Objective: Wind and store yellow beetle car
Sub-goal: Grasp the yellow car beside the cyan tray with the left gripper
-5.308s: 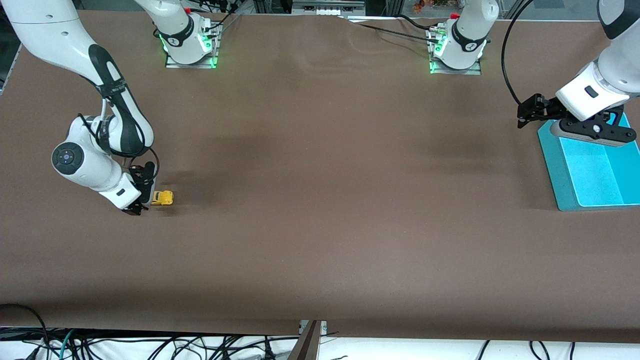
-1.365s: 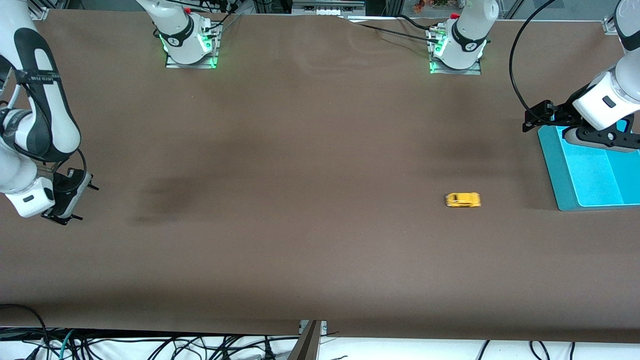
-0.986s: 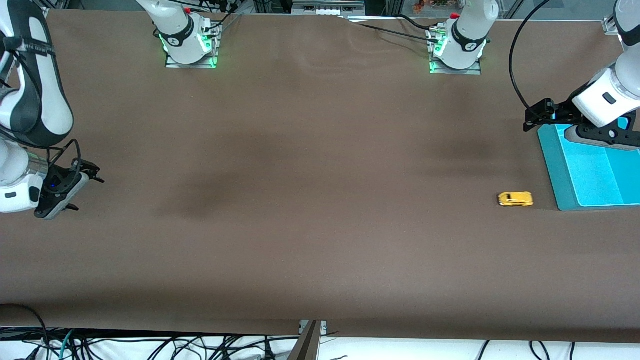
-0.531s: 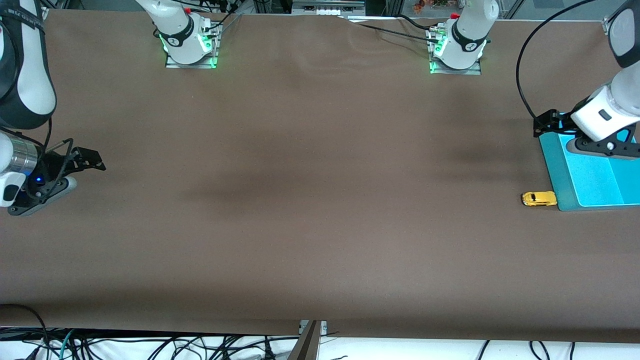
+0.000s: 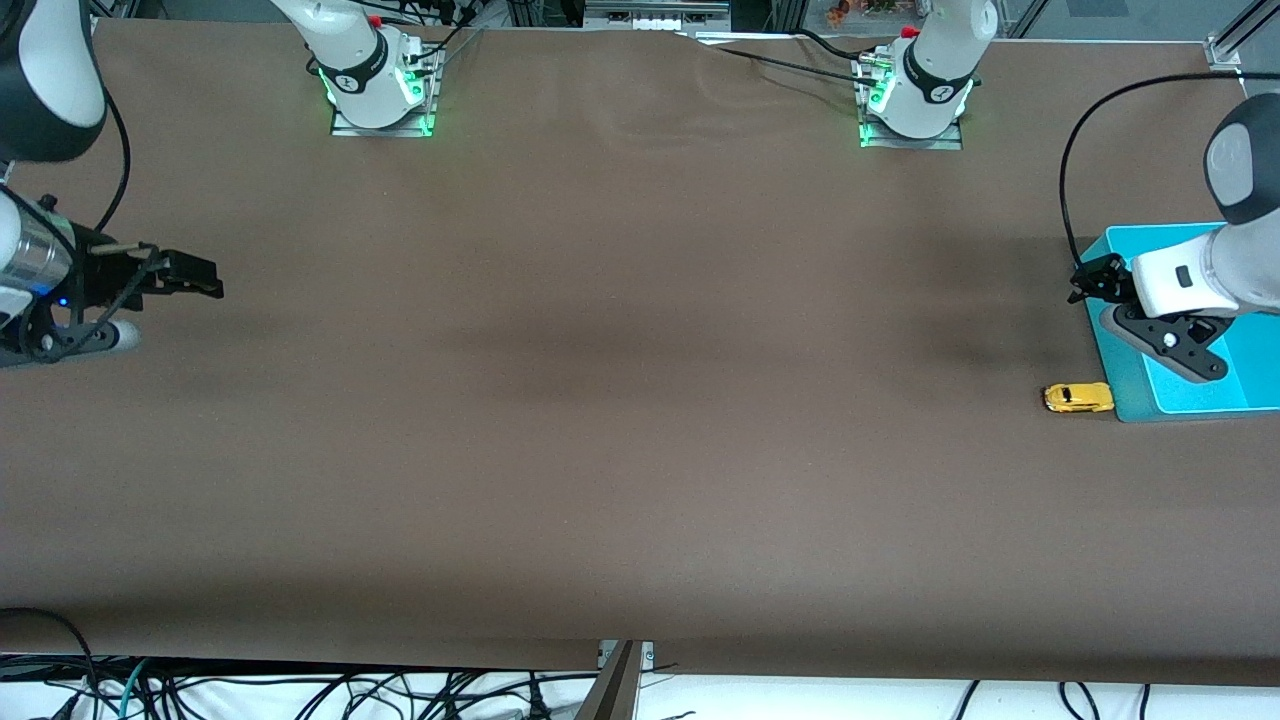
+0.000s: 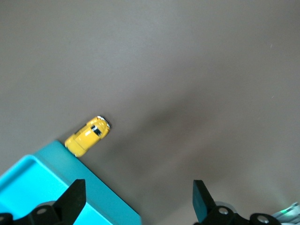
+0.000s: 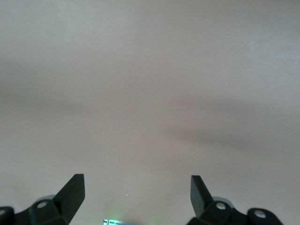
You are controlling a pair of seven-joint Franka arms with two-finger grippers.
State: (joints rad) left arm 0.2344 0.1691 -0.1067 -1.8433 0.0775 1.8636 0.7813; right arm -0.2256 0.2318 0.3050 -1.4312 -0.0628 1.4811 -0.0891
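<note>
The yellow beetle car [image 5: 1078,397] rests on the brown table, its nose against the near corner of the teal bin [image 5: 1128,385]. In the left wrist view the car [image 6: 87,135] lies beside the bin's corner [image 6: 56,187]. My left gripper [image 5: 1095,280] hangs open over the bin's rim, apart from the car, and its jaws [image 6: 139,201] stand wide with nothing between them. My right gripper [image 5: 205,280] is open over the right arm's end of the table, holding nothing. The right wrist view shows its jaws [image 7: 137,194] spread above bare tabletop.
The two arm bases [image 5: 378,85] [image 5: 912,95] stand at the table's edge farthest from the front camera. Cables lie past the table's near edge [image 5: 640,655]. The bin sits at the left arm's end of the table.
The car rolled from the right arm's end across the table and stopped against the bin. The left gripper shifted along the bin's rim toward the car. The right gripper drew back and turned.
</note>
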